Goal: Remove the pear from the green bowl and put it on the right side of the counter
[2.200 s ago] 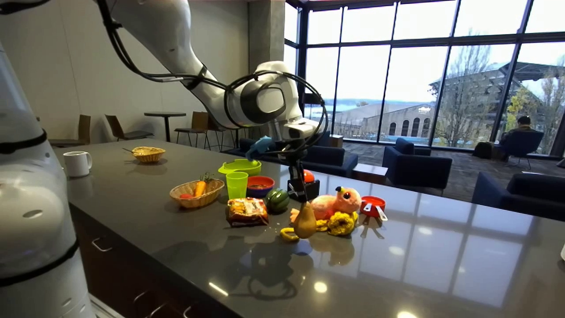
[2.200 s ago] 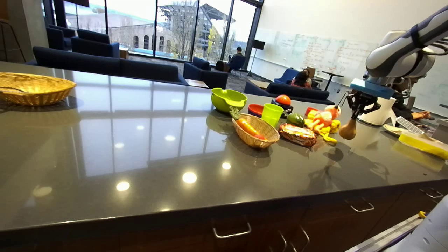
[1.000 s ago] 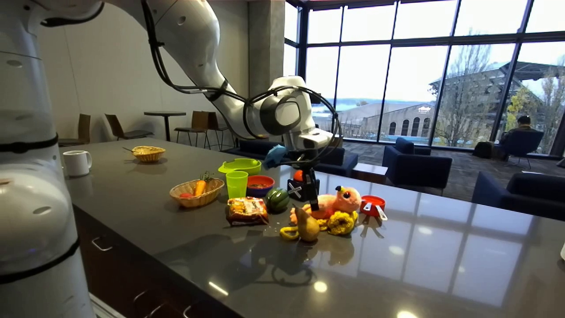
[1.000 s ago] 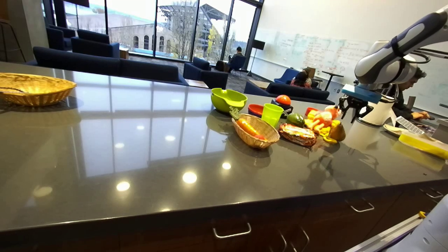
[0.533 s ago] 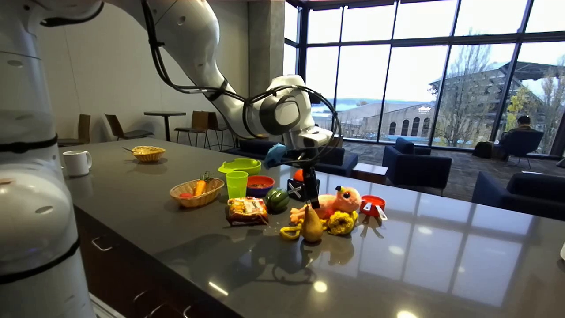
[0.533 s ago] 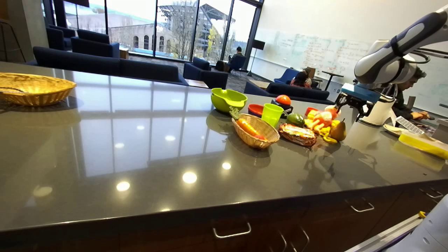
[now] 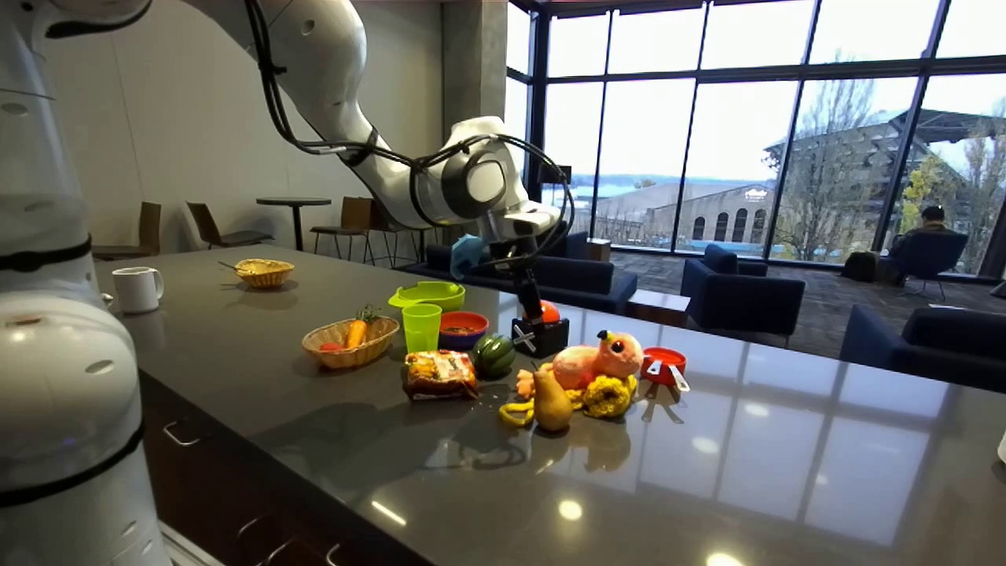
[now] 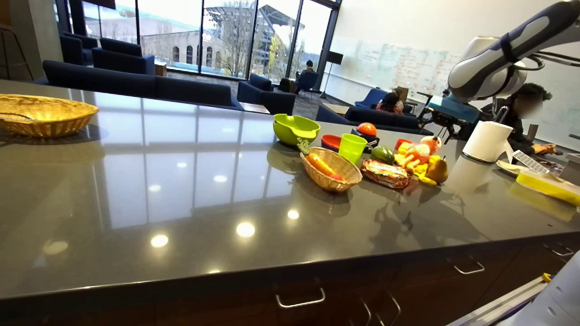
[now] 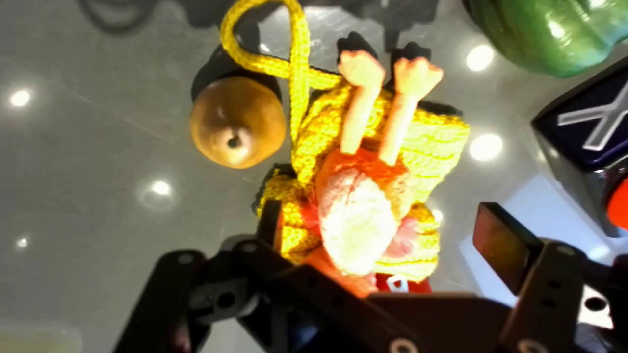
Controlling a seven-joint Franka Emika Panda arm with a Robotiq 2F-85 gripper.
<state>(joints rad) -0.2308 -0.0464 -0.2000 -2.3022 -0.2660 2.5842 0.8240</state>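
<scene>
The pear (image 7: 552, 402) stands upright on the dark grey table (image 7: 668, 511), outside of the green bowl (image 7: 428, 296) and well apart from it. Just beside the pear lies a yellow knitted piece (image 9: 441, 147), and over this one lies a pink toy bird (image 7: 585, 368). The claw (image 9: 380, 228) hangs above the table; in the wrist view its two fingers (image 9: 500, 245) are spread wide from each other, and the pear is seen outside of the space between them. In both exterior views, a green cup (image 8: 352, 148) stands near the green bowl, beside a wicker basket (image 8: 325, 183) which contains a carrot (image 8: 321, 164).
</scene>
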